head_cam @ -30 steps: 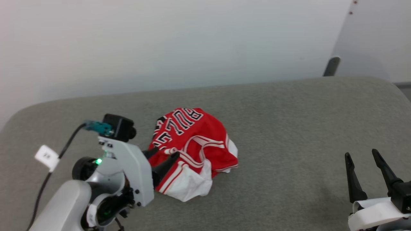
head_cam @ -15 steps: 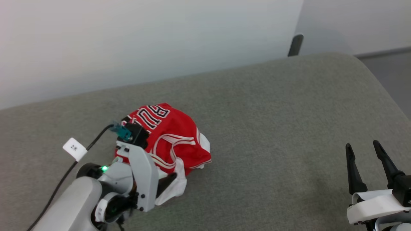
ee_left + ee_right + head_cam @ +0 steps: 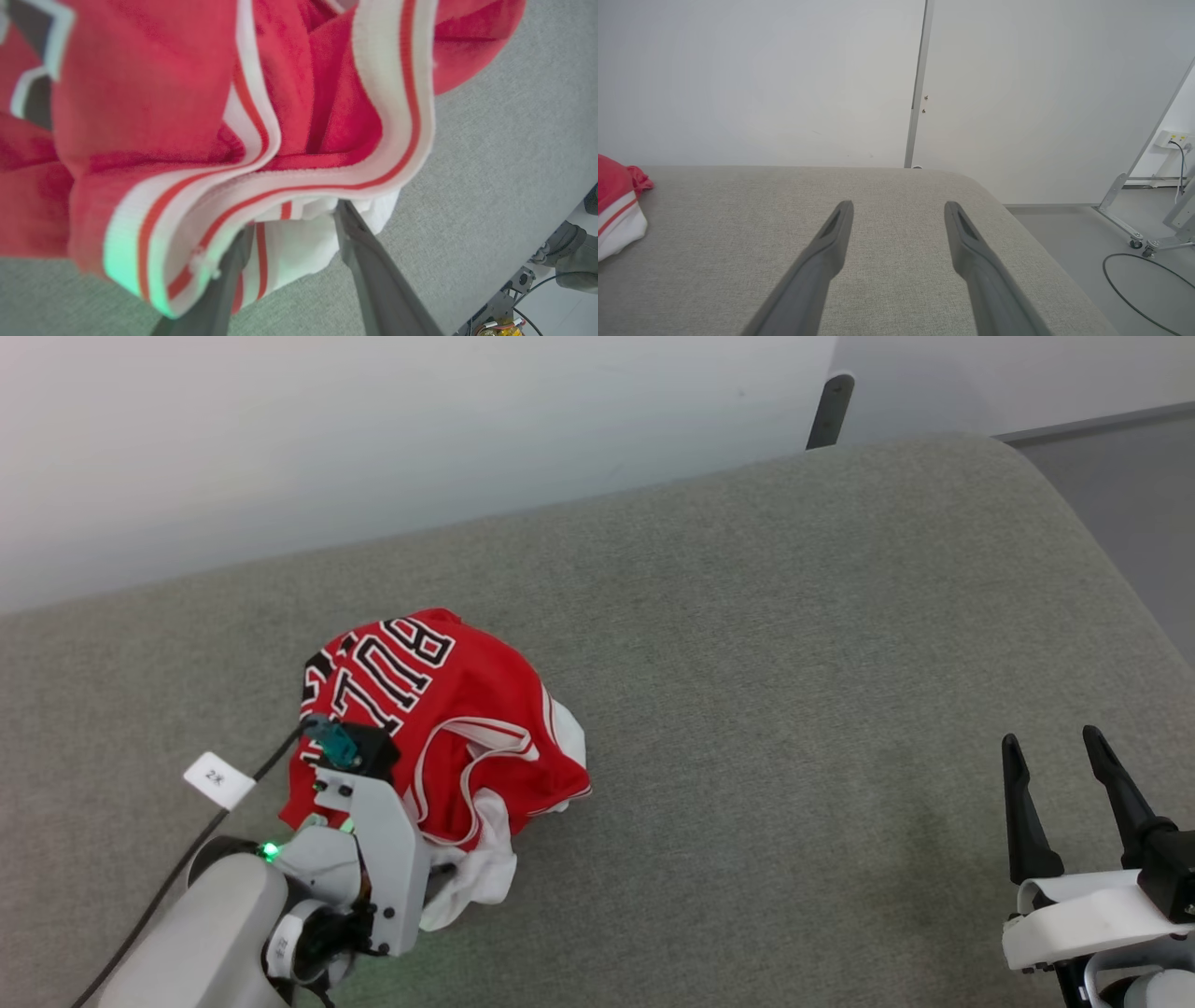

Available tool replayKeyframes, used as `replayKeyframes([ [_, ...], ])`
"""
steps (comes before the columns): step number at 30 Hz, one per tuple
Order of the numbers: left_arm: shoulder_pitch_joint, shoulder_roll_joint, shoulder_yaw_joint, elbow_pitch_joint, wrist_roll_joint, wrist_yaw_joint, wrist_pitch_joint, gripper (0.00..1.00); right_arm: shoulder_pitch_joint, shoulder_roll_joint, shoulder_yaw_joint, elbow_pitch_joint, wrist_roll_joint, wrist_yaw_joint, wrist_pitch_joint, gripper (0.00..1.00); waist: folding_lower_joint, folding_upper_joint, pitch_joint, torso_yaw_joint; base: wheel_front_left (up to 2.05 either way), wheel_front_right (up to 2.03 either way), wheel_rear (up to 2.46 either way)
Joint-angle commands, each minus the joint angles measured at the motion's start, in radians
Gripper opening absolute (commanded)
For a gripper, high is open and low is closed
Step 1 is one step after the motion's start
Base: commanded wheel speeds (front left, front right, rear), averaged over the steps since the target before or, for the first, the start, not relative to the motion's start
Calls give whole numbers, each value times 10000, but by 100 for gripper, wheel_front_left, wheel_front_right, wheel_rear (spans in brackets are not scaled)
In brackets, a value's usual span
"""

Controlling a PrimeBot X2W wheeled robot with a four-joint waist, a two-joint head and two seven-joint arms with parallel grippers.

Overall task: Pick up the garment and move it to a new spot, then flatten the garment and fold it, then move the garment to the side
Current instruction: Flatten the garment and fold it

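On the wide grey fabric-covered surface (image 3: 794, 663) I see the crumpled red jersey-style garment (image 3: 439, 709) with white striped trim, lying toward the left. My left gripper (image 3: 294, 217) has its fingers spread, straddling the garment's white cloth. My right gripper (image 3: 1049, 737), also spread and empty, is well apart from it.

Garment (image 3: 485, 709) red, white-striped trim, black white-outlined lettering; surface (image 3: 794, 663) grey; wall (image 3: 373, 448) white.

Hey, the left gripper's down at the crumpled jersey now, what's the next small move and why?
Probably close the left gripper: its jaws stand apart with white cloth of the garment between them, so shutting should secure a hold for lifting.
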Motion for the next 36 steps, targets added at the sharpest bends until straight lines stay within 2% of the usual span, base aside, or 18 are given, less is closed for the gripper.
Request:
replayKeyframes([
  [1,-36,-79,-49,112,-46,-62,-17,5,-148,39,-35,3,-66,-10,-11,100,0,-1,0,44,0,0,0],
  [2,-87,-98,-41,162,-77,-67,-15,0,-152,45,-32,2,-81,-10,-11,100,0,-1,-7,70,0,0,0],
  [6,-238,-128,-10,120,-209,-82,172,0,-132,48,-22,9,-114,-10,-11,100,0,-1,-66,190,0,0,0],
  [11,-323,165,117,-353,-406,5,587,0,-5,5,-101,35,-122,-10,-11,100,0,-1,-219,384,0,0,0],
  [18,83,1044,702,-1762,-771,427,1104,0,186,-53,-181,-9,-142,-10,-11,100,0,-1,-414,718,0,0,0],
  [24,686,1958,1425,-2624,-907,877,1032,0,321,-102,-177,14,-106,-10,-11,100,0,-1,-508,927,0,0,0],
  [31,1565,2725,1895,-2383,-896,1061,749,0,342,-176,-108,79,-65,-10,-11,100,0,-1,-636,1026,0,0,0],
  [36,1873,2725,1836,-1557,-744,938,397,0,442,-162,-28,126,-42,-10,-11,100,0,-1,-703,1047,0,0,0],
])
